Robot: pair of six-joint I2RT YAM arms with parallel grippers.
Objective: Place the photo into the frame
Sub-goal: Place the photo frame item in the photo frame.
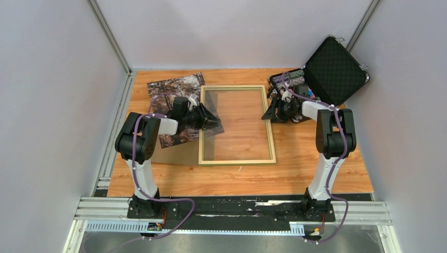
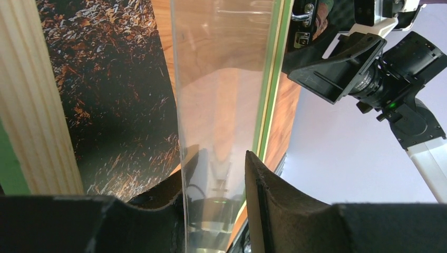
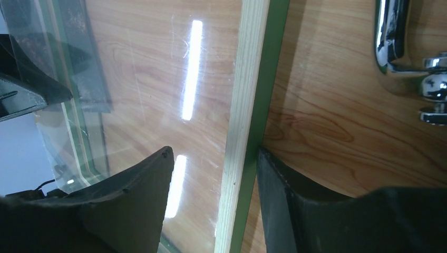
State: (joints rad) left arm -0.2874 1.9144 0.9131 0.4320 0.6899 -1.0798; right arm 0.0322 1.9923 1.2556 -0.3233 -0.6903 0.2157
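Observation:
The frame (image 1: 237,161) lies flat mid-table, pale wood side up. Left of it lies the photo (image 1: 171,89), a dark forest print partly under my left arm; in the left wrist view the photo (image 2: 116,95) lies beyond the frame rail (image 2: 31,105). My left gripper (image 1: 211,120) is over the frame's left side. A tilted clear pane (image 2: 221,79) stands between its fingers: it touches the left one and the right one is apart, so the left gripper (image 2: 216,158) is open. My right gripper (image 3: 215,153) is open astride the frame's right rail (image 3: 248,105).
A plain brown backing board (image 1: 179,154) lies under the photo's near edge. An open black case (image 1: 327,71) with a chrome handle (image 3: 400,37) stands at the back right, just behind my right gripper (image 1: 271,108). Grey walls close in the table on three sides.

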